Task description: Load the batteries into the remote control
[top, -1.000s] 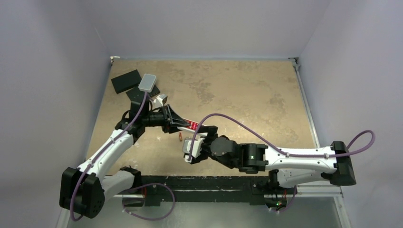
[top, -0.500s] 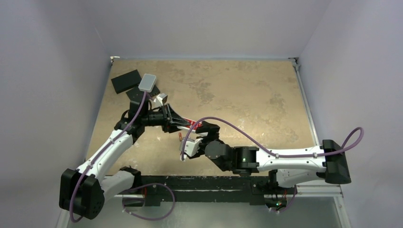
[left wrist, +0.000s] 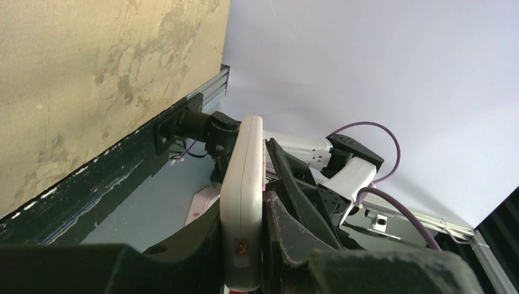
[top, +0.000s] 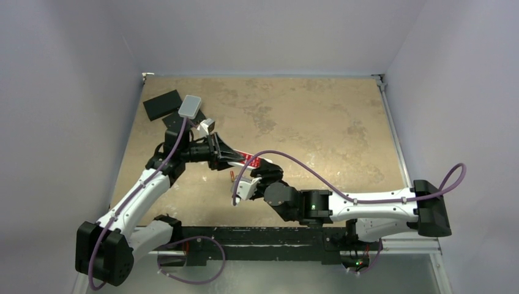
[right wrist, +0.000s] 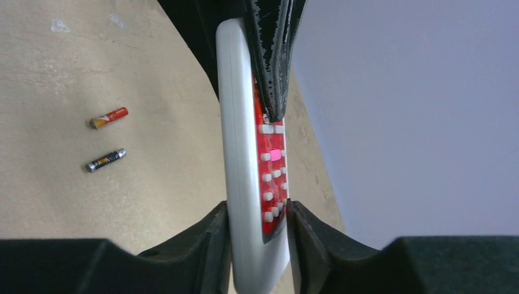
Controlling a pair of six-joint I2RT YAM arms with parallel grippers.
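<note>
Regrip step, I'd say: remote control [right wrist: 245, 184] held off the table [right wrist: 61, 61] between both arms, nothing loaded yet.
My left gripper [left wrist: 243, 208] clamps one end and my right gripper [right wrist: 257, 220] pinches the other. The batteries [right wrist: 109, 117] lie loose on the table. Next I need the back exposed.

The mottled tan tabletop [top: 318, 122] carries two flat black slabs [top: 161, 105] near its far-left corner, with the left arm's light grey wrist camera held above them. Nearer the middle-left, a reddish-orange battery [right wrist: 109, 117] and a dark grey-black battery [right wrist: 105, 160] lie close together, roughly parallel, not touching.
</note>
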